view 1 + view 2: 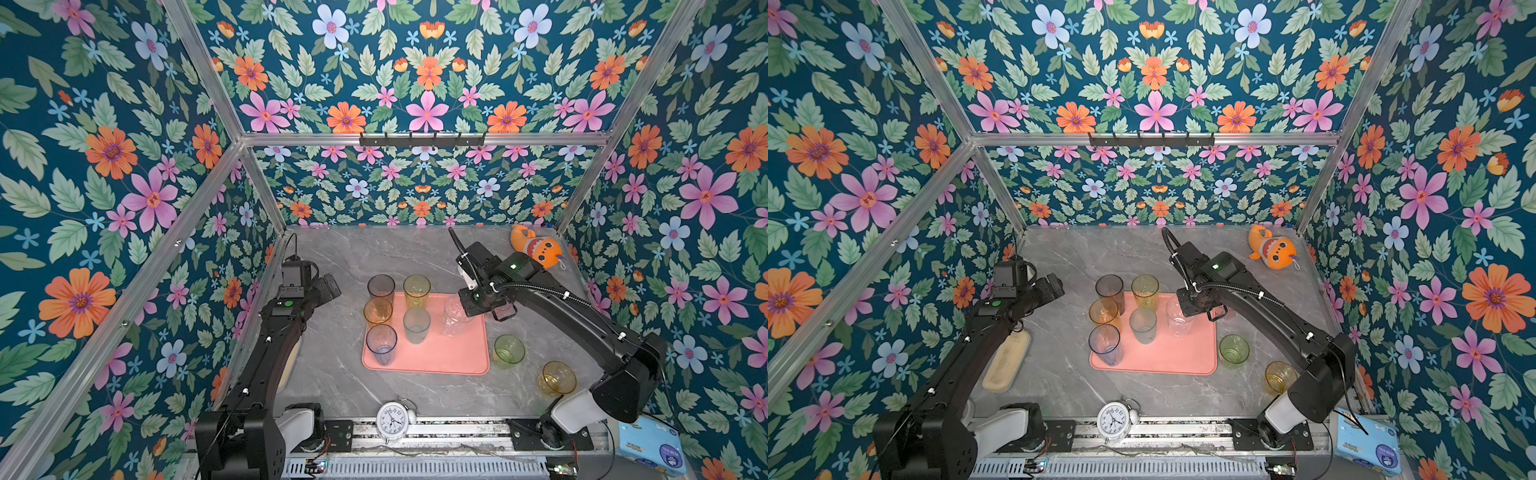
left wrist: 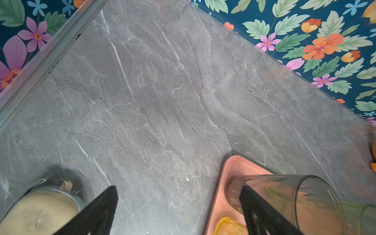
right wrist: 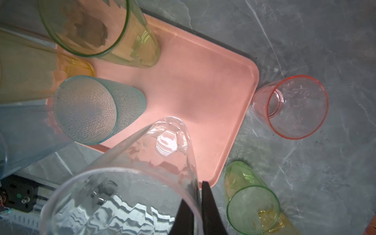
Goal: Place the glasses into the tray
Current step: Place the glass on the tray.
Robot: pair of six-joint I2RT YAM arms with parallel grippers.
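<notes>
Five glasses [image 1: 416,324] stand on the tray [image 1: 449,357]. Right gripper [image 3: 200,205] pinches the clear glass [image 1: 454,318] by its wall at the tray's 2 o'clock. Left gripper [image 2: 178,188] gapes empty at 10 o'clock. Outstanding: green glass [image 1: 508,351], yellow glass [image 1: 556,378], pink glass [image 3: 295,107], off the tray from 2 to 4 o'clock

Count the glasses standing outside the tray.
3. The green glass sits right of the tray's front corner; the yellow glass farther front-right; the pink glass by the tray's far right corner, under the right arm.
</notes>
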